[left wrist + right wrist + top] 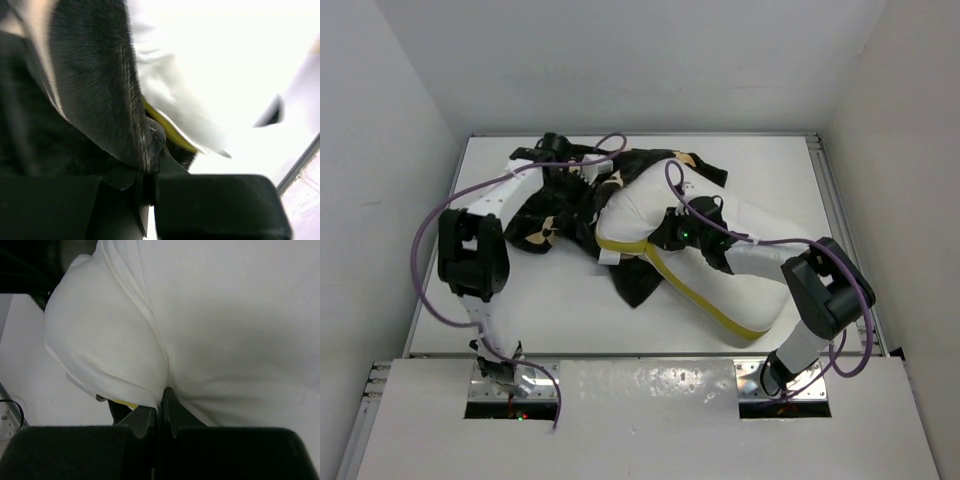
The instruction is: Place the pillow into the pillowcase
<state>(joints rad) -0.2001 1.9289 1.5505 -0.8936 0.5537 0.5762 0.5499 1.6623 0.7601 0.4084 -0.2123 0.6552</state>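
Observation:
The white pillow [720, 275] with yellow piping lies slanted across the middle of the table, its upper end against the black flower-printed pillowcase [555, 215]. My left gripper [582, 172] is shut on a fold of the pillowcase edge [100, 100], with the pillow's yellow piping [167, 127] just behind it. My right gripper [672, 232] is shut on a pinch of the pillow's white cover [210, 330] near its upper end. Part of the pillowcase lies crumpled under and behind the pillow [665, 165].
White walls enclose the white table [520, 300] on three sides. A purple cable [425, 240] loops off the left arm and another runs over the pillow to the right arm [820, 290].

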